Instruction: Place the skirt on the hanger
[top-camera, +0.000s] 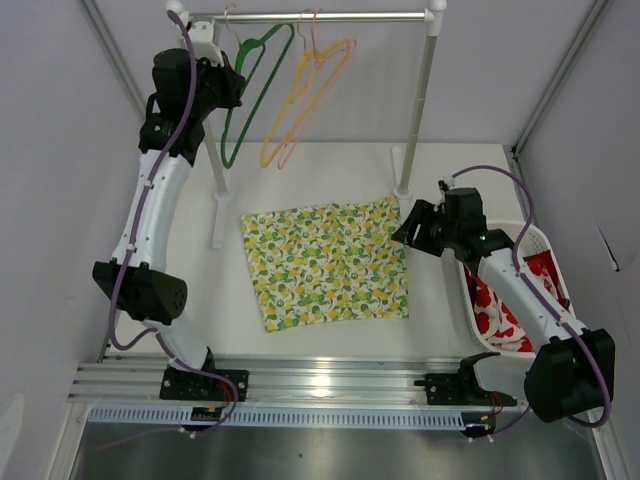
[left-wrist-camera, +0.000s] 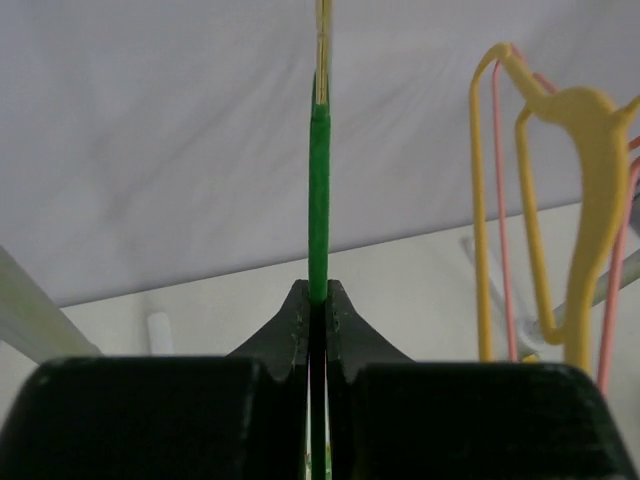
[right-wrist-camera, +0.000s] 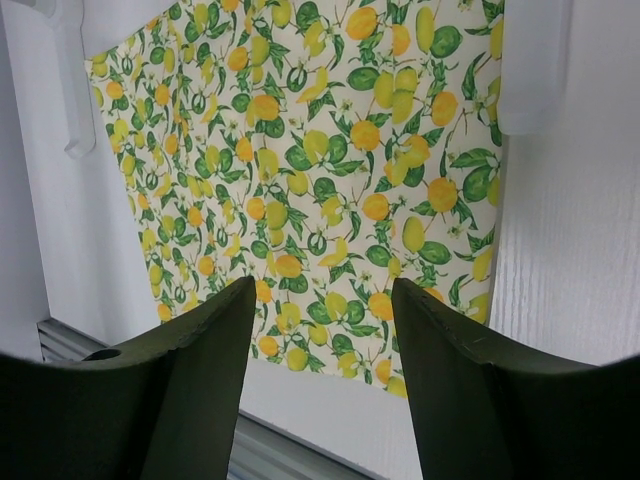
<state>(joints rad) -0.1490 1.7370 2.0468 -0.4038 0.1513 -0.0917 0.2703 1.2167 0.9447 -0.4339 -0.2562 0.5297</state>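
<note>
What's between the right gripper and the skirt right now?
Nothing: in the right wrist view the right gripper stands open and the skirt shows unobstructed straight past its fingertips.

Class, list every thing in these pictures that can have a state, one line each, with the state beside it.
left gripper, shut on the green hanger
right gripper, open, above the skirt
green hanger, hanging on the rail, gripped
yellow hanger, hanging on the rail, free
pink hanger, hanging on the rail, free
skirt, spread flat on the table, on no hanger
basket, holding red-and-white cloth
</note>
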